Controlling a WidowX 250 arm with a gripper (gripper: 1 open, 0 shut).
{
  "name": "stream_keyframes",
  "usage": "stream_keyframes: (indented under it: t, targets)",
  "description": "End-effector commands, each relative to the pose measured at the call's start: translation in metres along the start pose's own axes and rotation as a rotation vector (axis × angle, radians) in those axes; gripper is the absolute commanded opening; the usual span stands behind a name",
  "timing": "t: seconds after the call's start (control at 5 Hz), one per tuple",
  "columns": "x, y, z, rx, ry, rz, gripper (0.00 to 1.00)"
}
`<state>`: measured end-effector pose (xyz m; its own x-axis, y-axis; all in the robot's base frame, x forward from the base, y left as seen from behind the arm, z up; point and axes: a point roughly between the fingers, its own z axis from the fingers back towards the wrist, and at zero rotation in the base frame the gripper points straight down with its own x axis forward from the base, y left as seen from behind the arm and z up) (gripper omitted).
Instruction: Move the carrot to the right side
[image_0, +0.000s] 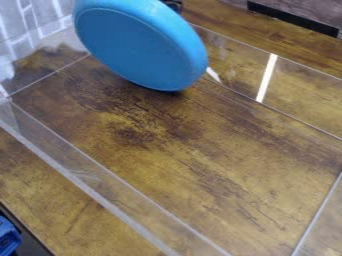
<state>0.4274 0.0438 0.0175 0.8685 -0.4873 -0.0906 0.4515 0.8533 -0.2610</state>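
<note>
I am seen through one camera only, so no second view shares anything with it. It sits above the near edge of the wooden table (201, 150) and looks down and across it at a slant, toward the far left corner where a tiled wall (34, 20) stands. It is close enough that the tabletop fills nearly the whole picture. The table's grain runs diagonally, so the camera is turned relative to its edges. A blue plate (140, 45), tipped up at the far left, faces the lens and covers whatever lies behind it.
</note>
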Motion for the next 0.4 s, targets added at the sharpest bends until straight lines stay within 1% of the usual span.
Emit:
stream_keyframes:
  t: [0.0, 0.2]
  targets:
    - [0.0043, -0.0115, 0.0022, 0.012, 0.032, -0.051, 0.00]
    - [-0.0037, -0.0079, 0.0044, 0.011, 0.054, -0.036, 0.00]
